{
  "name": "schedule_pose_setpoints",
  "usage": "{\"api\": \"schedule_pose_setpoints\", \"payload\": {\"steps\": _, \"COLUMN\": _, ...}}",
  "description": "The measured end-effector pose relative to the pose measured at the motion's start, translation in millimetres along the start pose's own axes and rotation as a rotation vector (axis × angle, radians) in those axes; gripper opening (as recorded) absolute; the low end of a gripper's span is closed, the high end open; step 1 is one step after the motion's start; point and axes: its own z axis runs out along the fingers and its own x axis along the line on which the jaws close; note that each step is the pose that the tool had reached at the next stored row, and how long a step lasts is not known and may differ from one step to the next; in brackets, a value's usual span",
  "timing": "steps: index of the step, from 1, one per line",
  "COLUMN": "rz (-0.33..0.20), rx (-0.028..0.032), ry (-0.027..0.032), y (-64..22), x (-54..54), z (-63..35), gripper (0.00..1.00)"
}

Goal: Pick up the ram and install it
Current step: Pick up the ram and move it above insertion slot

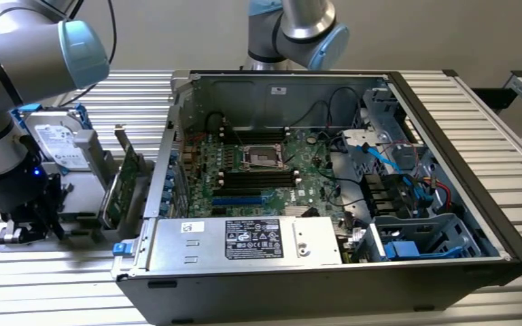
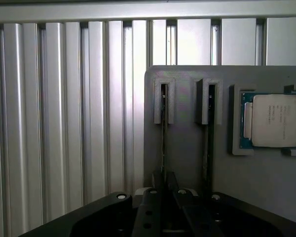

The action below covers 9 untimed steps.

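Observation:
In the wrist view the ram (image 2: 164, 133) stands edge-on as a thin dark green strip in a slot of a grey holder plate (image 2: 222, 163). My gripper (image 2: 164, 178) sits over its near end, with the black fingers (image 2: 155, 197) pressed against both faces of the stick. A second thin stick (image 2: 207, 143) stands in the neighbouring slot. In the exterior view my gripper (image 1: 27, 221) is low over the grey fixture at the exterior view's left, beside the open computer case (image 1: 442, 136). The black memory slots (image 1: 259, 178) lie on the motherboard inside the case.
A processor chip (image 2: 271, 121) rests in a recess of the holder plate beside the sticks. A hard drive (image 1: 57, 142) and a green expansion card (image 1: 125, 183) stand upright between my arm and the case. Another arm's base (image 1: 298, 27) rises behind the case. Ribbed aluminium table (image 2: 64, 123) surrounds the fixture.

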Motion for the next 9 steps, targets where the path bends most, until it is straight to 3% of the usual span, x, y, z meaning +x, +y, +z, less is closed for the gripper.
{"api": "schedule_pose_setpoints", "payload": {"steps": 9, "rz": 0.0, "rx": -0.0003, "ry": 0.0002, "y": 0.4, "x": 0.5, "z": -10.2, "gripper": 0.14}}
